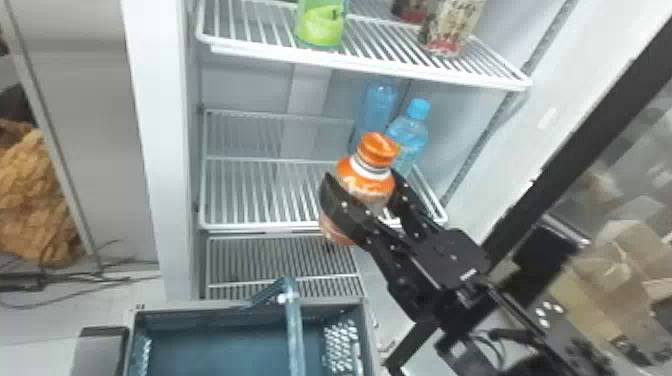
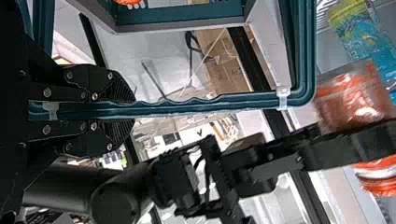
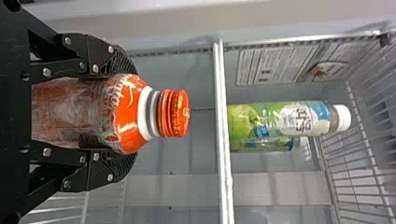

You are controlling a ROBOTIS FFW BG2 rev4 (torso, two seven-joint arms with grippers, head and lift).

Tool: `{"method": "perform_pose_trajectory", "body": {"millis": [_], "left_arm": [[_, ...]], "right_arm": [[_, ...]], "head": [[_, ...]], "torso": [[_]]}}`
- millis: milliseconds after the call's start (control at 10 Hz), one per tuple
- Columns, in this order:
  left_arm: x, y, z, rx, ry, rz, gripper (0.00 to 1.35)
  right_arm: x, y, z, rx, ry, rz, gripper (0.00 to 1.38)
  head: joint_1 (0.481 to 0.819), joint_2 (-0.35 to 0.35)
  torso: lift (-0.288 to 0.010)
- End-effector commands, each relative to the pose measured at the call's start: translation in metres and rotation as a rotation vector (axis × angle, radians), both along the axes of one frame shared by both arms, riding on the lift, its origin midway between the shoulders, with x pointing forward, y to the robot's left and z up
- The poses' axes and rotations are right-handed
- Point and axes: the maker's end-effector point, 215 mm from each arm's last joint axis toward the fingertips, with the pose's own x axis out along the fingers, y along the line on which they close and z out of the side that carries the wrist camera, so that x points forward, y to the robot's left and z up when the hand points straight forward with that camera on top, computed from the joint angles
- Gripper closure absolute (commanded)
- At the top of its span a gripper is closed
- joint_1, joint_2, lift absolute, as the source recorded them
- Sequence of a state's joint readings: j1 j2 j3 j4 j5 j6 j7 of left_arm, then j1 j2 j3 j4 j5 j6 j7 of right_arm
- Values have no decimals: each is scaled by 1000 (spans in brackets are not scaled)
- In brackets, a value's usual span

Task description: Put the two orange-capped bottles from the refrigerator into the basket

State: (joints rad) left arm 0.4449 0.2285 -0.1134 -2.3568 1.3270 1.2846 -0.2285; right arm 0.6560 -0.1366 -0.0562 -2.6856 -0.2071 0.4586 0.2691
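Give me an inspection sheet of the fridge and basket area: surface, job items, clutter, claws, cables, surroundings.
Surface: white wire shelf in the refrigerator, more racks above and below.
Job items: orange-capped bottle held off the shelves; basket low in front, orange item inside, too cut off to identify.
Clutter: blue-capped bottle behind the held one; green apple-print bottle on the upper shelf.
Claws: right claw shut on the bottle; left claw shut on the basket handle.
Cables: dark cables on the floor, left of the refrigerator.
Surroundings: crumpled brown material at left.
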Motion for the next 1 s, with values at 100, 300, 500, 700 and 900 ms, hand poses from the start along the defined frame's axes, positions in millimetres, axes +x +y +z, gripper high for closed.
{"method": "perform_pose_trajectory", "body": {"millis": [100, 300, 500, 700, 900], "left_arm": [[5, 2, -1, 7, -5, 12, 1194], [12, 7, -4, 16, -7, 37, 1194], [12, 6, -4, 15, -7, 38, 1194], [12, 6, -4, 15, -7, 38, 1194], [11, 6, -4, 15, -4, 38, 1194]], "right_arm": [[-30, 2, 1, -12, 58, 14, 820], [-47, -2, -8, -21, 117, 8, 820], [-60, -3, -17, -33, 169, 8, 820], [-68, -2, -31, -40, 221, 20, 820], [-80, 2, -46, -53, 288, 58, 820]], "head": [[695, -350], [695, -350], [695, -350], [695, -350], [695, -350]], "torso": [[-288], [-288], [-288], [-288], [-288]]}}
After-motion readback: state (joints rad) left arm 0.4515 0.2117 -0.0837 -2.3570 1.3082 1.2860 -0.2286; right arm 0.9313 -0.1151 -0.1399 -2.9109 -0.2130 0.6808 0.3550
